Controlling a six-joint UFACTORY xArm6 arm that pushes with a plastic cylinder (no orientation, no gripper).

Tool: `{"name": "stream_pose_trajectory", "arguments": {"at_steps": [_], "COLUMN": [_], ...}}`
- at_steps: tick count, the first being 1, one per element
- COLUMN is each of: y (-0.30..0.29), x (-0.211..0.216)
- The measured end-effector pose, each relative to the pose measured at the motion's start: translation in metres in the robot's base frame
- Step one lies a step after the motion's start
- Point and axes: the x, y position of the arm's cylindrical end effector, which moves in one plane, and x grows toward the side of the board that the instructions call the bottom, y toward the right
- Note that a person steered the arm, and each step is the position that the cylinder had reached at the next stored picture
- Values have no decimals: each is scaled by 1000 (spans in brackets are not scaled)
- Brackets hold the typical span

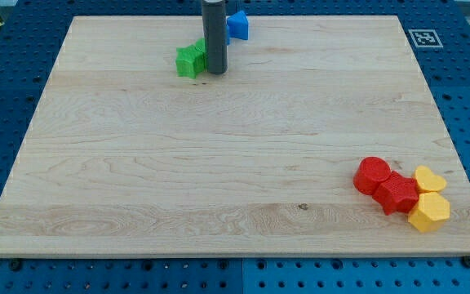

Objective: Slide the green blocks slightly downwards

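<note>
Two green blocks sit near the view's top, left of centre: a green star-shaped block (188,62) and a second green block (200,50) just above and right of it, partly hidden by my rod. My tip (215,72) rests on the board right beside them, touching or almost touching their right side. A blue block (237,25) lies just right of the rod at the board's top edge, partly hidden behind it.
The wooden board (219,163) lies on a blue pegboard table. At the bottom right, a red cylinder (372,175), a red star-shaped block (396,194), a yellow heart-like block (428,179) and a yellow hexagonal block (429,211) are clustered. A fiducial tag (422,37) marks the top right corner.
</note>
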Motion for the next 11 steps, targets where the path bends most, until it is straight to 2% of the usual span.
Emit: {"name": "stream_pose_trajectory", "arguments": {"at_steps": [1, 8, 9, 11], "y": [25, 16, 12, -20], "x": [0, -62, -61, -21]}}
